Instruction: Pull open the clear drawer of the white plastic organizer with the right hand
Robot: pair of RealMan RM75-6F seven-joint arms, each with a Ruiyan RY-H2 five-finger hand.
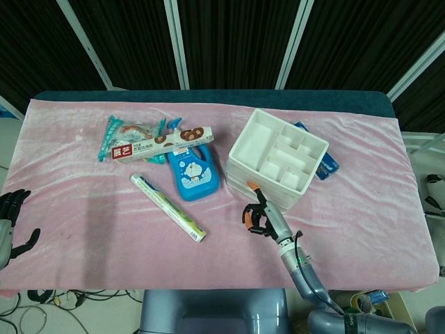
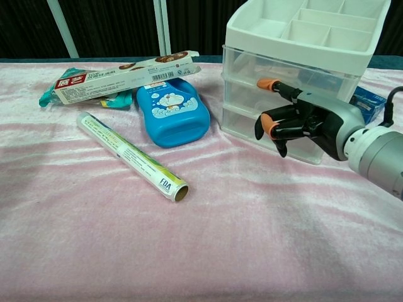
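Now right hand (image 2: 296, 119) at clear drawer (image 2: 252, 94).

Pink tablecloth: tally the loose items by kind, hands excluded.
White plastic organizer with clear drawers: 1
Blue plastic Doraemon bottle: 1
Long red-and-white biscuit box: 1
Teal plastic snack packet: 1
Boxed roll of wrap, white and green: 1
Small blue packet behind the organizer: 1
Total: 6
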